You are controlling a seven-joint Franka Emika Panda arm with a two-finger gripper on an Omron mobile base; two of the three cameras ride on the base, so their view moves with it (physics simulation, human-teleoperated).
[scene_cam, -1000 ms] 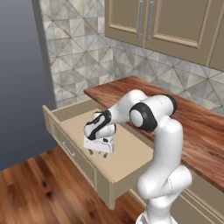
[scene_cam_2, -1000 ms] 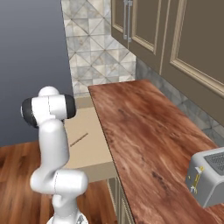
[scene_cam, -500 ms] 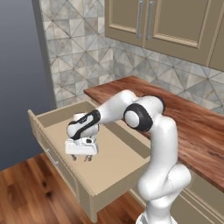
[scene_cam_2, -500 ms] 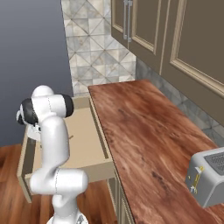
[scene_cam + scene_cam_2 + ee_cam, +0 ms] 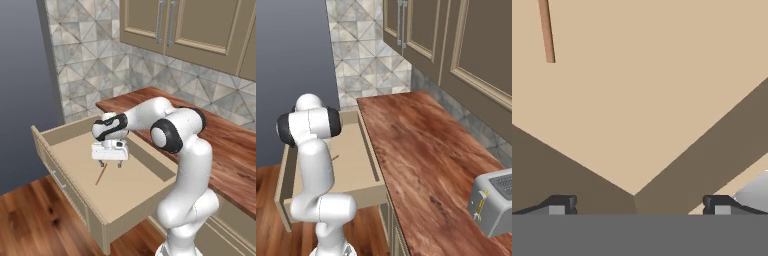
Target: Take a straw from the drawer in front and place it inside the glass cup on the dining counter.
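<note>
Fingers [image 5: 110,163] spread wide and empty, poised above the open drawer [image 5: 125,197] near its front corner; the straw [image 5: 101,174] lies flat on the drawer floor, awaiting pickup.

Even, flat rendered light, bright, no glare. Soft shade on the drawer [image 5: 75,165] walls beyond the gripper [image 5: 110,163]; faint shadow on the floor under it. Sharp throughout, no blur, no edge distortion; low-res textures.
</note>
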